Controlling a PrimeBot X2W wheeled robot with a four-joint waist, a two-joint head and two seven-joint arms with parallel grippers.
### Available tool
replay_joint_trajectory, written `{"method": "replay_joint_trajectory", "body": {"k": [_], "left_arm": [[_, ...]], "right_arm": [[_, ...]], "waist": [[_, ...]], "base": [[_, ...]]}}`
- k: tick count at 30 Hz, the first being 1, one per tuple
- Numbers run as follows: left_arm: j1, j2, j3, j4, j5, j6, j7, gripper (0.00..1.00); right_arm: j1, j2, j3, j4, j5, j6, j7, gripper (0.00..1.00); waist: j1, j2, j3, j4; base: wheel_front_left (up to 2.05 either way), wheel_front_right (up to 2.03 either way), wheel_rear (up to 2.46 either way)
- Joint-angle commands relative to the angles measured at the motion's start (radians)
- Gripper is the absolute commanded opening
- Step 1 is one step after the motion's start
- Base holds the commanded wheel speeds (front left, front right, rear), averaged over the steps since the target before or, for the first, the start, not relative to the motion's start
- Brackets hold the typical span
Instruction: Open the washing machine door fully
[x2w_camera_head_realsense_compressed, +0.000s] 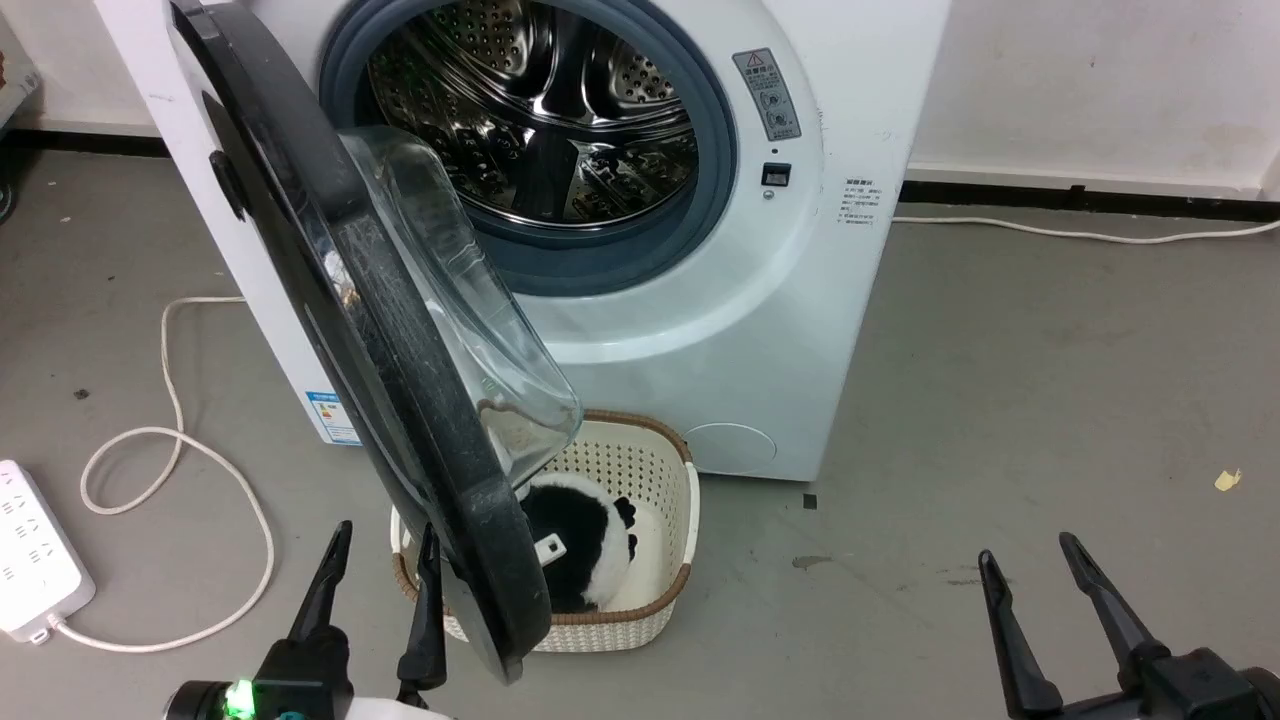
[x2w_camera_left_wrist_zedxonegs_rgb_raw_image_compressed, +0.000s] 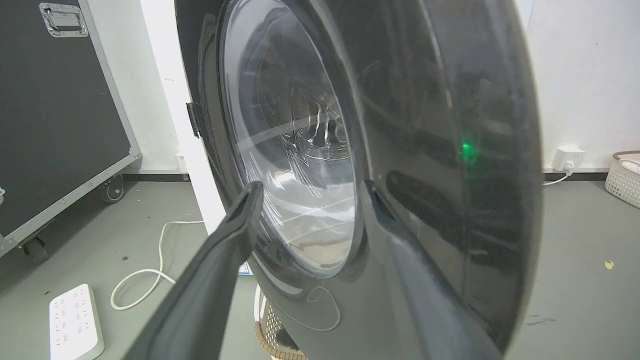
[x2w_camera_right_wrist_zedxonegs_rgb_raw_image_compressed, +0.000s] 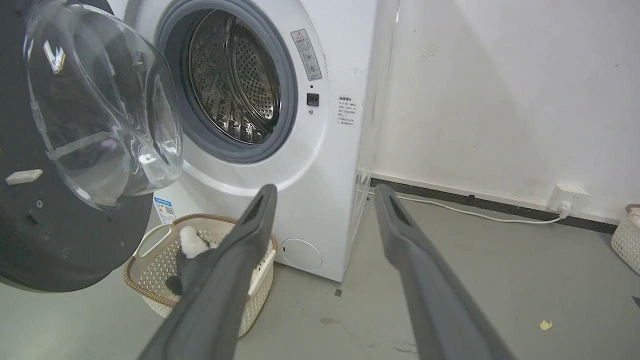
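Note:
The washing machine stands at the back with its steel drum exposed. Its door is swung out towards me, seen nearly edge-on, the glass bowl facing the machine. My left gripper is open just outside the door's lower edge, on its outer face. In the left wrist view the gripper points at the glossy black outer face of the door, its right finger close against it. My right gripper is open over bare floor, well right of the door, pointing at the machine.
A cream basket holding a black-and-white plush toy sits on the floor under the door. A white power strip and its cable lie at left. A black wheeled case stands further left; another basket is far right.

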Motion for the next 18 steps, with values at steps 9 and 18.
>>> {"method": "replay_joint_trajectory", "body": {"k": [9, 18], "left_arm": [[0.009, -0.008, 0.003, 0.014, 0.009, -0.019, -0.006, 0.00], [0.003, -0.011, 0.036, -0.033, 0.017, 0.006, -0.006, 0.00]], "right_arm": [[-0.011, 0.006, -0.009, -0.001, 0.053, 0.001, -0.011, 1.00], [-0.027, 0.006, -0.018, -0.026, 0.060, 0.001, -0.012, 1.00]], "waist": [[0.0000, 0.0000, 0.003, 0.000], [0.0000, 0.0000, 0.000, -0.003]], "base": [[0.00, 0.00, 0.00], [0.00, 0.00, 0.00]]}}
